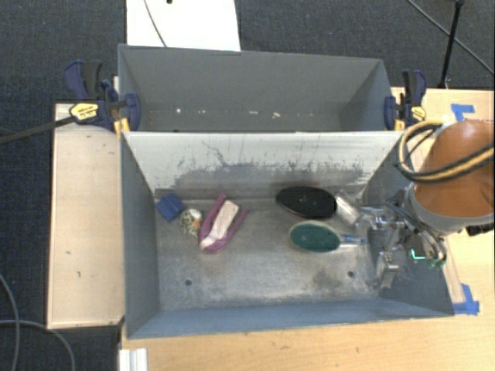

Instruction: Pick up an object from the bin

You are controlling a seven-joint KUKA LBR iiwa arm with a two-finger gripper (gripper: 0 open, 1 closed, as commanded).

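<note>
"While the arm reaches into the bin from the view's right, where does the pincer stand?" asks K.

"Low over the floor at the bin's right end, toward the front wall," M. enters. "Nothing seen in its grip. Open or closed: cannot tell, the wrist hardware masks it."

"Nearest thing?"

"A teal oval, brush-like, lying flat. It sits near the pincer, to the view's left of it and slightly toward the back wall. Contact: none that can be made out."

"Long axis?"

"Roughly left to right in the view, so one narrow end points toward the pincer. A thin pale stub seems to project from that end; what it is cannot be told."

"Crowding?"

"A black oval lies just behind the teal one, toward the back wall. Touching or merely beside: cannot tell. A pink-and-white packet, a small speckled ball and a blue block lie well apart at the left end."

"Judgement?"

"The teal oval looks the likeliest pick. The pincer would need to shift to the view's left and close across the short width, not along the length. Risk: nudging the black oval, or sliding off the teal one's rounded back."
</note>
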